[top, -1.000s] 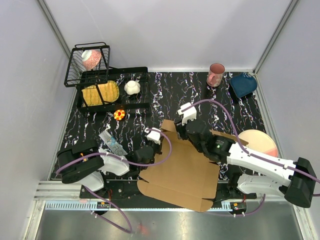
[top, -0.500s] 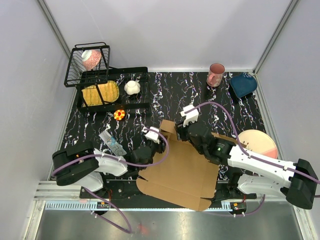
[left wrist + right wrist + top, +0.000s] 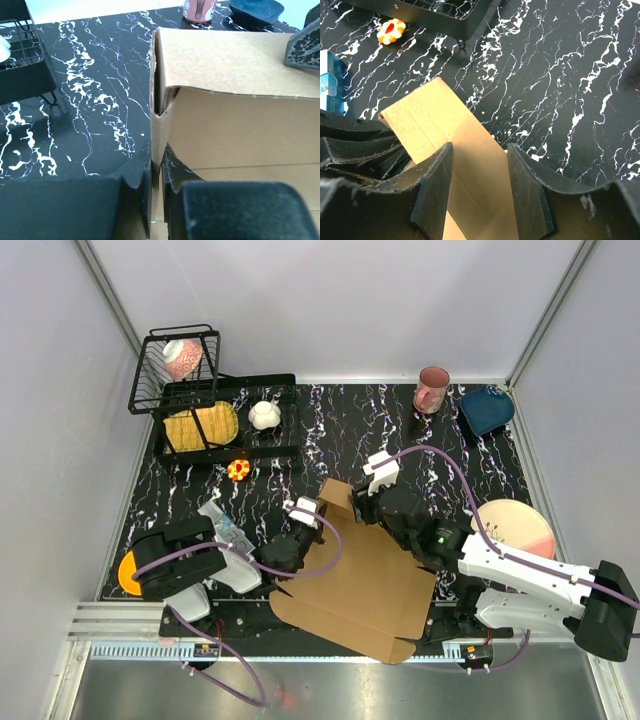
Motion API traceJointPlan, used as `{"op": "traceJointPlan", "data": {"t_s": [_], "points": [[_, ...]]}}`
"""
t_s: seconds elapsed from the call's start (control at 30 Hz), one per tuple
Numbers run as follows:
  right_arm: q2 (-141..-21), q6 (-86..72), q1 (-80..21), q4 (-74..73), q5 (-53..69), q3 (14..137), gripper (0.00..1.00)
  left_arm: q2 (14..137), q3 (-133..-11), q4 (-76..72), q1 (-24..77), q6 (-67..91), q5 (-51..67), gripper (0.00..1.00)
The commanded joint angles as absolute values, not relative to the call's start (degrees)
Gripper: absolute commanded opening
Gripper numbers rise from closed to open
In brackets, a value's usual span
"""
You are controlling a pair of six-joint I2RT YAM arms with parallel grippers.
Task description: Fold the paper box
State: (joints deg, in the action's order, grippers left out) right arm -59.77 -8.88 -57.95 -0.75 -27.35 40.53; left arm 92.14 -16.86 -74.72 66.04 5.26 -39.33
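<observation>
The paper box [image 3: 360, 585] is a brown cardboard sheet lying between the two arms, with flaps partly raised along its far-left side. My left gripper [image 3: 308, 532] sits at the sheet's left edge. In the left wrist view, my left gripper [image 3: 156, 172] is shut on a thin upright cardboard wall [image 3: 159, 135], and a folded flap [image 3: 225, 55] lies across the top. My right gripper [image 3: 358, 504] is at the far corner. In the right wrist view, my right gripper [image 3: 479, 152] stands open, with its fingers on either side of a cardboard flap [image 3: 445, 125].
A black wire basket [image 3: 185, 365] and a dish rack [image 3: 225, 425] stand at the back left. An orange toy [image 3: 238, 469] and a blue packet [image 3: 225, 530] lie nearer. A pink mug [image 3: 432, 390] and a blue dish [image 3: 487, 408] sit at the back right. A pink plate [image 3: 515, 525] is on the right, and an orange disc [image 3: 127, 575] lies by the left base.
The left gripper stayed shut on the box's left edge and moved up a little. The sheet slid slightly left and its far flap stands higher. The left arm swung, uncovering an orange disc.
</observation>
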Motion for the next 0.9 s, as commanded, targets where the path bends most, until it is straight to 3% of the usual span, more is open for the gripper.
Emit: {"op": "traceJointPlan", "data": {"t_s": [0.0, 0.2, 0.27, 0.3, 0.33, 0.43, 0.73, 0.83, 0.87], "points": [[-60.64, -9.75, -58.01, -4.83, -23.2, 39.29, 0.53, 95.27, -17.4, -95.45, 65.74, 5.45, -38.41, 0.02], [-60.56, -9.49, -58.01, -4.66, -23.2, 38.59, 0.53, 95.27, -17.93, -95.45, 65.74, 4.22, -38.23, 0.01], [-60.47, -9.49, -58.01, -4.57, -23.29, 38.58, 0.53, 95.36, -17.93, -95.27, 65.74, 4.57, -39.02, 0.16], [-60.47, -9.49, -58.01, -4.66, -23.29, 38.76, 0.53, 95.54, -17.93, -95.19, 65.74, 4.57, -39.11, 0.36], [-60.47, -9.41, -58.01, -4.66, -23.2, 38.85, 0.53, 95.8, -18.02, -95.1, 65.74, 4.74, -39.2, 0.44], [-60.56, -9.32, -58.01, -4.66, -23.12, 38.85, 0.53, 97.02, -18.1, -94.22, 65.74, 6.41, -39.2, 0.57], [-61.35, -9.4, -58.01, -4.04, -22.06, 38.58, 0.53, 99.85, -19.6, -95.54, 65.83, 6.24, -44.19, 0.56], [-61.43, -9.49, -58.01, -3.52, -21.8, 38.5, 0.53, 99.76, -21.09, -95.62, 65.83, 4.4, -45.52, 0.42], [-61.44, -9.49, -58.01, -3.34, -21.62, 38.5, 0.53, 99.84, -21.53, -95.54, 65.83, 3.96, -45.7, 0.29]]}}
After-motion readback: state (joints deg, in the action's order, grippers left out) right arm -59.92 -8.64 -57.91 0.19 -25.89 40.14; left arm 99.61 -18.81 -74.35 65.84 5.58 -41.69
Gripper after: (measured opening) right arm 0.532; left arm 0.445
